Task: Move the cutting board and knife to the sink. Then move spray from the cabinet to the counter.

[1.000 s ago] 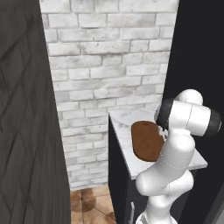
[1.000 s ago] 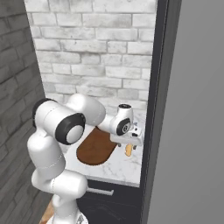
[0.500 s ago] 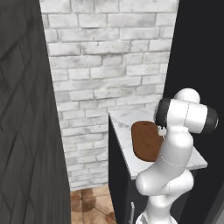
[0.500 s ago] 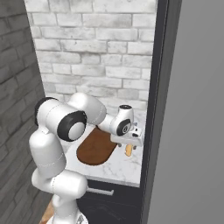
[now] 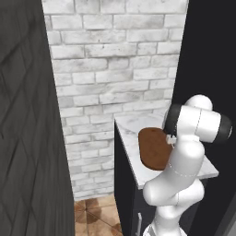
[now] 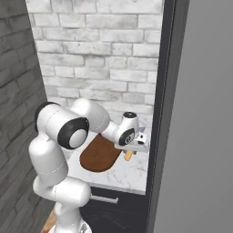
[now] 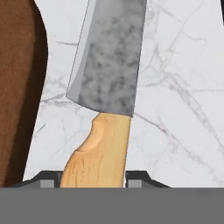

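The knife (image 7: 98, 153) lies on the white marble counter (image 7: 175, 109), its tan handle toward me and its grey blade pointing away. My gripper (image 7: 94, 180) reaches down over it, and both fingertips (image 7: 136, 179) press the sides of the handle. The dark-brown cutting board (image 7: 15, 87) lies flat just to the left of the knife. From the right base view, the gripper (image 6: 132, 148) hangs over the knife (image 6: 129, 155) beside the cutting board (image 6: 101, 154). In the left base view the arm hides the knife, and the cutting board (image 5: 154, 147) shows on the counter (image 5: 133, 126). Sink and spray are out of view.
A white brick wall (image 5: 115, 69) stands behind the counter. A dark panel (image 5: 27, 138) rises close on the left and a tall grey panel (image 6: 200, 136) on the right. Brown floor tiles (image 5: 94, 216) show below the narrow counter end.
The fingers have closed in from wide open onto the knife handle. The arm and the board have hardly moved.
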### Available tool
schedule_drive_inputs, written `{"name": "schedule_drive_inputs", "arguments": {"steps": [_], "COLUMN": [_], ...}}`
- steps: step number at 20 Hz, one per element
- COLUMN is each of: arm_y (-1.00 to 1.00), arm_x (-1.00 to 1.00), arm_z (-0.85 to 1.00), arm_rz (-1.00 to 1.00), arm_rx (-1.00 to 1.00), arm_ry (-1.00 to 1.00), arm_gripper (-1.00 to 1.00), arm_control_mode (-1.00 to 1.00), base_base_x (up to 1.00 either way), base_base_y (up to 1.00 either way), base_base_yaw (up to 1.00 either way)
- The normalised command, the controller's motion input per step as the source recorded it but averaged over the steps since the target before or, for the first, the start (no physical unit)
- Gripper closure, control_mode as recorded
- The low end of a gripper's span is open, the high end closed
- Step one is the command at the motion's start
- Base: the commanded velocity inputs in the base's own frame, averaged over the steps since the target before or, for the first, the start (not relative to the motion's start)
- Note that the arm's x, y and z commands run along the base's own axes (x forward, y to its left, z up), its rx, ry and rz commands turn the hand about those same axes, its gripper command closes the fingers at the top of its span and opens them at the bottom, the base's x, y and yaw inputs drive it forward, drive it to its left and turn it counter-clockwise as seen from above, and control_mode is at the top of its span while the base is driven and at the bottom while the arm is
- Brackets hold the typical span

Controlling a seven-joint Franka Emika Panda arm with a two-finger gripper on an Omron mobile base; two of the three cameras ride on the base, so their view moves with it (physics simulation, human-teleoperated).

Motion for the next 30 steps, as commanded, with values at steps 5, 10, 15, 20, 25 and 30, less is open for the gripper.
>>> {"name": "schedule_drive_inputs", "arguments": {"steps": [5, 10, 15, 20, 25, 30], "arm_y": [0.32, 0.28, -0.03, -0.09, -0.01, 0.09], "arm_x": [-0.03, -0.01, -0.06, -0.16, -0.09, -0.10], "arm_z": [-0.45, -0.05, 0.40, 0.75, 0.93, 0.49], "arm_rz": [0.04, 0.00, 0.00, 0.00, 0.04, 0.09], "arm_rx": [-0.03, -0.06, 0.00, 0.00, 0.00, -0.01], "arm_ry": [-0.04, 0.00, 0.00, 0.00, 0.00, 0.00], "arm_gripper": [1.00, 1.00, 1.00, 1.00, 1.00, 1.00], "arm_control_mode": [-1.00, -1.00, -1.00, -1.00, -1.00, -1.00], "base_base_x": [0.00, 0.00, 0.00, 0.00, 0.00, 0.00], "base_base_y": [0.00, 0.00, 0.00, 0.00, 0.00, 0.00], "base_base_yaw": [0.00, 0.00, 0.00, 0.00, 0.00, 0.00]}}
